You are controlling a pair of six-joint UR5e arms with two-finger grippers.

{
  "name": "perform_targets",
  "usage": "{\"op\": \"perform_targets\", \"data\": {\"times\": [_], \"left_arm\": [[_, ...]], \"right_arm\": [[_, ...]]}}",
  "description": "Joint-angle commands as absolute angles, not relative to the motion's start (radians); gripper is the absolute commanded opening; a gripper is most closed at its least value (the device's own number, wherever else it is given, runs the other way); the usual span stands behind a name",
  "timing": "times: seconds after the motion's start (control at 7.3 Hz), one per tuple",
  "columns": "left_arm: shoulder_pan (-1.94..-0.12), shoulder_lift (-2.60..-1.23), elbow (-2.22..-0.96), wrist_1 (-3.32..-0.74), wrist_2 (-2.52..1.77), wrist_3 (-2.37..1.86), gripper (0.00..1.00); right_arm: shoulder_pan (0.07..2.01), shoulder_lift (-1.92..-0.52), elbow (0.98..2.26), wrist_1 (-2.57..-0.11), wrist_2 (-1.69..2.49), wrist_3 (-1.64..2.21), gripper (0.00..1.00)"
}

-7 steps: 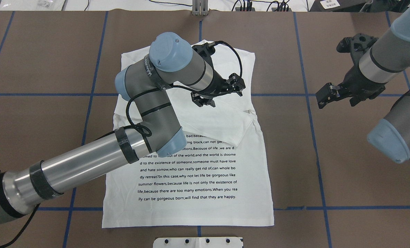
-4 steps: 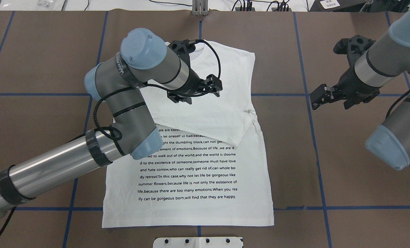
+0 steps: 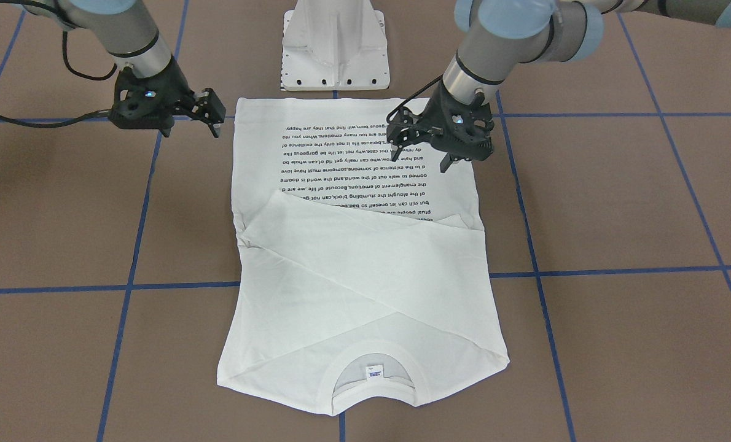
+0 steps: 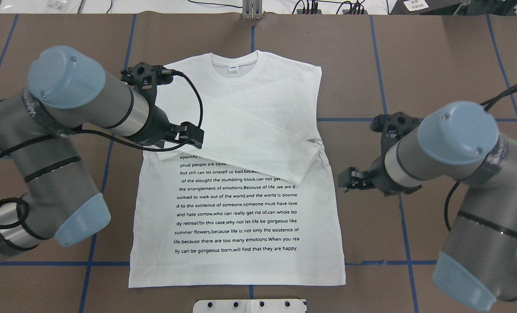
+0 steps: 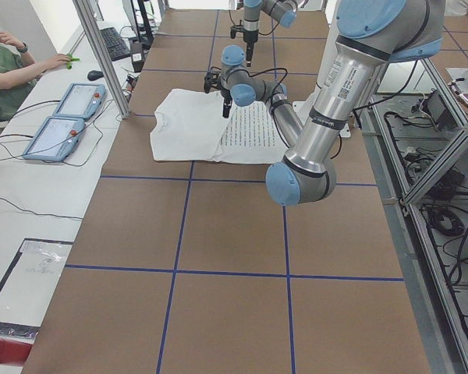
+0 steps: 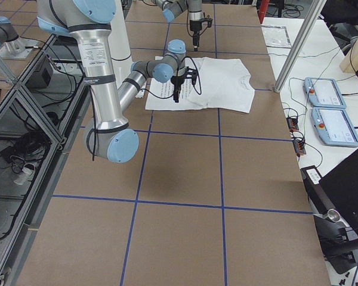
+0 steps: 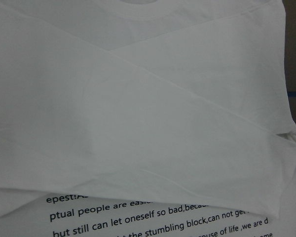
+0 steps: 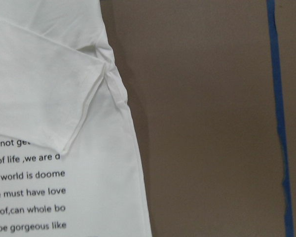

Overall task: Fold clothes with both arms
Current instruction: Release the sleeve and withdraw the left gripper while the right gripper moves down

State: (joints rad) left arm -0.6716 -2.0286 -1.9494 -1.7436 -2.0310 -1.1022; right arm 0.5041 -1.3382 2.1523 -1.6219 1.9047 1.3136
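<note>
The clothes are one white long-sleeved T-shirt (image 4: 241, 208) that lies flat on the brown table, printed text up. Both sleeves are folded across the chest (image 3: 353, 270), and the neck label (image 3: 375, 372) shows in the collar. My left gripper (image 4: 195, 137) hovers open and empty over the shirt's left edge beside the folded sleeve, seen also in the front view (image 3: 421, 161). My right gripper (image 4: 343, 180) is open and empty above bare table, just off the shirt's right edge (image 8: 128, 163). The left wrist view is filled by the crossed sleeves (image 7: 138, 123).
The white pedestal base (image 3: 335, 49) stands at the hem end of the shirt. Blue tape lines (image 4: 389, 119) grid the table. A person (image 5: 8, 66) sits beyond the far edge by two control tablets (image 5: 66, 117) and a metal post (image 5: 101, 54).
My left arm has swung back from above the chest to the shirt's left edge. My right arm has come in and nearer, close to the shirt's right edge. Both grippers stayed open.
</note>
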Motion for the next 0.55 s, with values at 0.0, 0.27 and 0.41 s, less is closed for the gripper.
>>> {"op": "perform_targets", "data": {"times": [0.0, 0.27, 0.41], "left_arm": [[-0.67, -1.889, -2.095, -1.727, -2.031, -1.089, 1.0], [-0.67, -1.873, -2.106, -1.724, -2.031, -1.089, 1.0], [-0.669, -1.873, -2.105, -1.723, -2.031, -1.089, 1.0]], "right_arm": [[0.255, -1.339, 2.164, -1.606, 1.72, 1.497, 1.0], [0.161, -1.338, 2.111, -1.597, 1.698, 1.549, 1.0], [0.144, -1.336, 2.071, -1.553, 1.697, 1.552, 1.0]]}}
